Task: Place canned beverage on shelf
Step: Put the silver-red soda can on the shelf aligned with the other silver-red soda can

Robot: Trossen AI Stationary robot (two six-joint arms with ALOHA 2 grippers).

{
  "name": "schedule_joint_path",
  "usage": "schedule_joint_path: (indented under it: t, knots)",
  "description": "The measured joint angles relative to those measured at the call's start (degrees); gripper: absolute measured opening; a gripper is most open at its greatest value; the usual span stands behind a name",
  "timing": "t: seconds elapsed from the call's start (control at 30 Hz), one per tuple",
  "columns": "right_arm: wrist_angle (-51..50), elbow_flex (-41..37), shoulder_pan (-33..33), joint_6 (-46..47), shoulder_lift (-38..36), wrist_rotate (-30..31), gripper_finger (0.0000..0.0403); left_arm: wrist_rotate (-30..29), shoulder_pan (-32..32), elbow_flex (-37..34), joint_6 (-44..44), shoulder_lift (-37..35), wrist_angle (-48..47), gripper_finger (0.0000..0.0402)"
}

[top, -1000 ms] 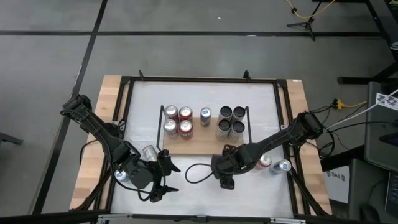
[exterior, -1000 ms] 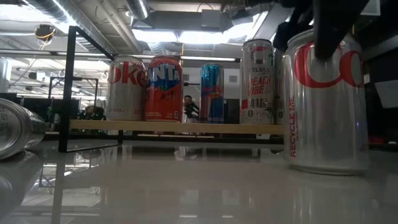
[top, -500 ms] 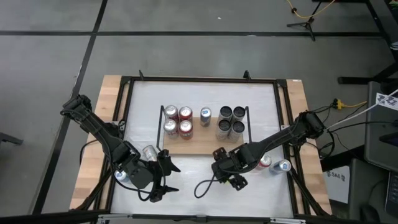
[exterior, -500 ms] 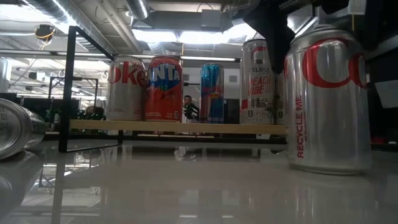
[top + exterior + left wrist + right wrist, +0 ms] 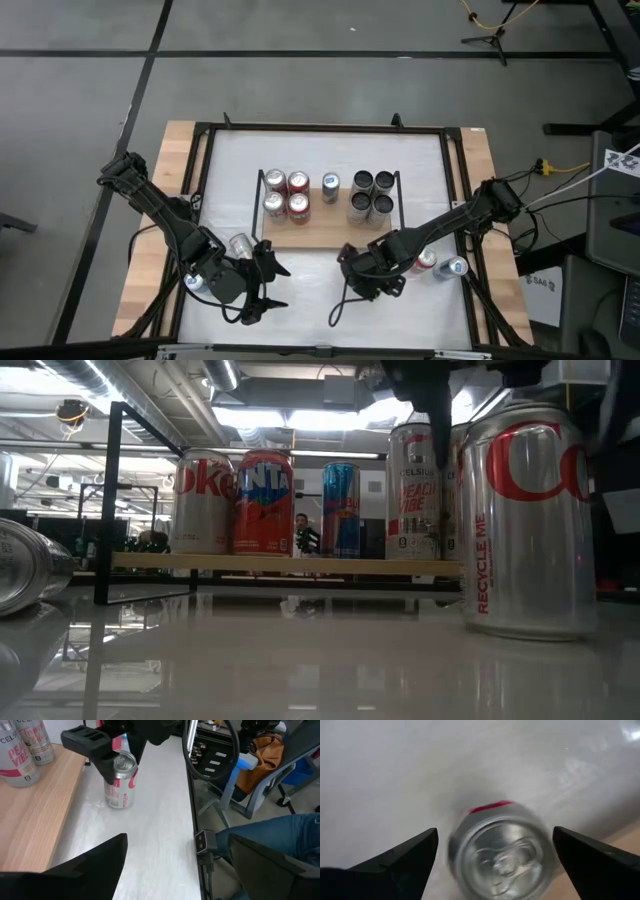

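Right pincer [image 5: 492,852] spread apart, hovered over upright silver can [image 5: 501,852], lower centre; left pincer [image 5: 262,285] apart, lower left.

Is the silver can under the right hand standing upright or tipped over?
Upright: the silver can stands on its base on the table, and its top faces the open right hand above.

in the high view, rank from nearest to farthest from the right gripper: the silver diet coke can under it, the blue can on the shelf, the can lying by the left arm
1. Diet Coke can: standing on the tabletop, between the open fingers of the right gripper.
2. Blue can: on the shelf, near its middle, toward the table's far side.
3. Lying can: on its side over by the left arm, across the table.
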Motion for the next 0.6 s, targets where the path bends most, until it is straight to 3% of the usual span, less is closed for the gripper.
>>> schedule_joint_path:
  t: [0.17,0.6]
  knots:
    - [-2.12,0.00,0.00,-5.13,0.04,-0.49,0.0388,-0.20,0.11,0.00,0.00,0.00,0.01,0.0336]
    - [-1.88,0.00,0.00,-7.88,0.07,-0.16,0.0388,-2.90,0.11,0.00,0.00,0.00,0.00,0.0336]
